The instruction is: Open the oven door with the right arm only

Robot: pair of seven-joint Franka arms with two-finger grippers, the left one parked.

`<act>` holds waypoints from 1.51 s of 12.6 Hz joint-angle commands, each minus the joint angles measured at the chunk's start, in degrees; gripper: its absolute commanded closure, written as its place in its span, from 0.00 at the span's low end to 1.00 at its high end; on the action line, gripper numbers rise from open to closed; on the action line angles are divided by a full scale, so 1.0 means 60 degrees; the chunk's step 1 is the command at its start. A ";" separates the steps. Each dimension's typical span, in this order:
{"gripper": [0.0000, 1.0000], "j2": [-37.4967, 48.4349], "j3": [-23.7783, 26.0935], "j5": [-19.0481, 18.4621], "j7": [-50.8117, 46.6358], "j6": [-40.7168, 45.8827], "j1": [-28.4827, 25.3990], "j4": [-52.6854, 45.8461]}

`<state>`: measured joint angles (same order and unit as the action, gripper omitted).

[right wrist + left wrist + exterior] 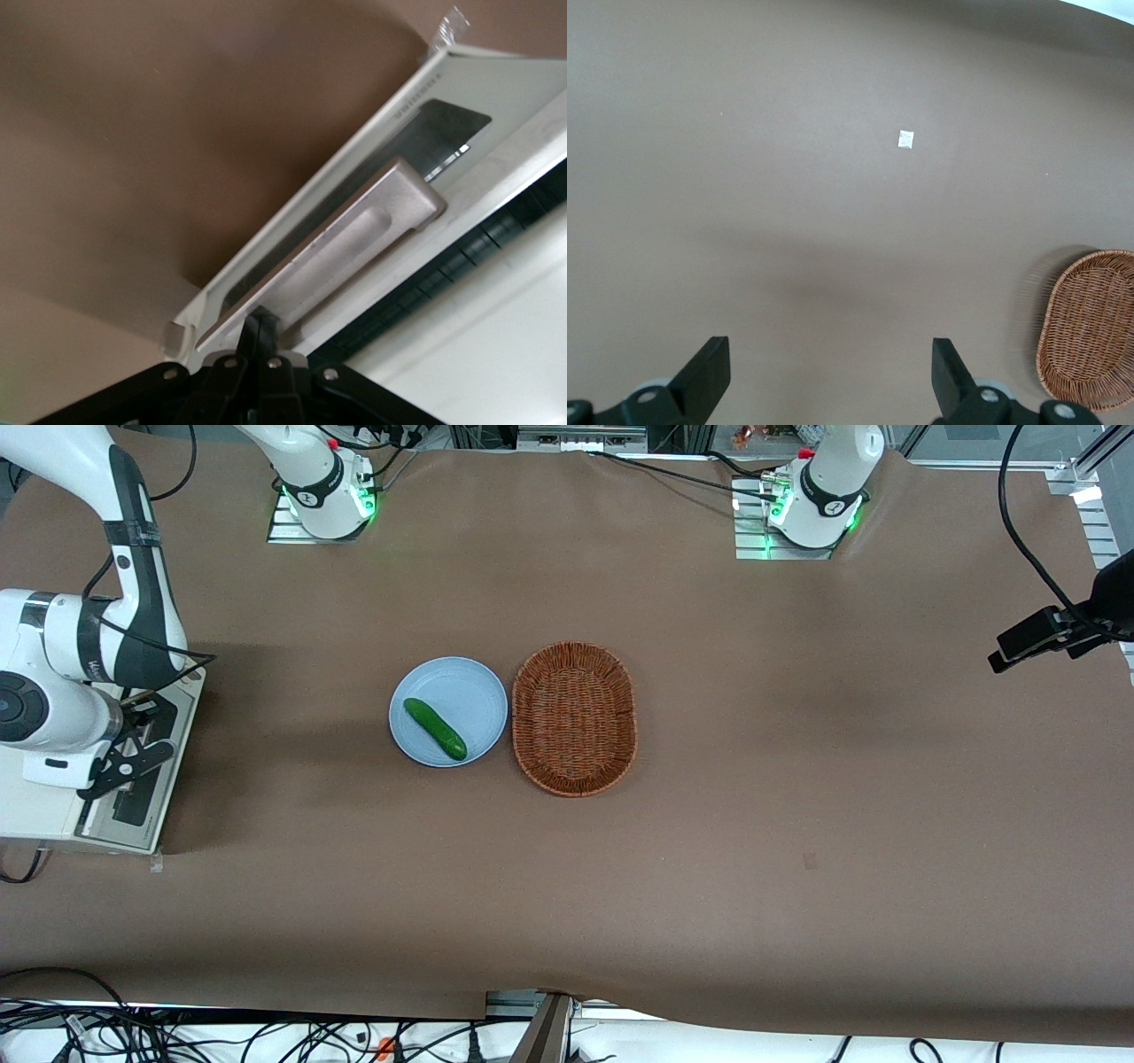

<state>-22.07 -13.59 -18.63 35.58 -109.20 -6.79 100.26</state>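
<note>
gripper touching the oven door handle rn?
Touching. In the right wrist view the gripper meets the silver bar handle of the oven door, fingers shut, no gap visible.

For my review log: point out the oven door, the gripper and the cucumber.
oven door (146, 775): front view, dark glass window, partly open.
gripper (262, 329): right wrist view, fingertips at the door's silver handle, pressed together.
cucumber (435, 728): front view, mid-body, lying on the blue plate (469, 686), bare rim area.
</note>
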 commanded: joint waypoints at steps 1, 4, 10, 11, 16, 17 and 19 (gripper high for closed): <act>1.00 -0.0452 0.0008 0.0234 -0.0201 -0.0564 -0.0011 -0.0113; 1.00 -0.0613 0.0008 0.0495 -0.0216 -0.0784 0.0004 -0.0098; 1.00 -0.1125 0.0008 0.1434 -0.0216 -0.1355 0.0004 -0.0098; 1.00 -0.1213 0.0008 0.1595 -0.0260 -0.1429 0.0004 -0.0098; 1.00 -0.1696 0.0008 0.2867 -0.0260 -0.1561 0.0004 -0.0113; 1.00 -0.1828 0.0008 0.3088 -0.0260 -0.1561 0.0019 -0.0113; 1.00 -0.2019 0.0008 0.3484 -0.0260 -0.1561 0.0033 -0.0142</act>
<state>-31.78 -11.89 2.87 33.40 -117.89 -8.14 100.28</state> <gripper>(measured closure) 0.991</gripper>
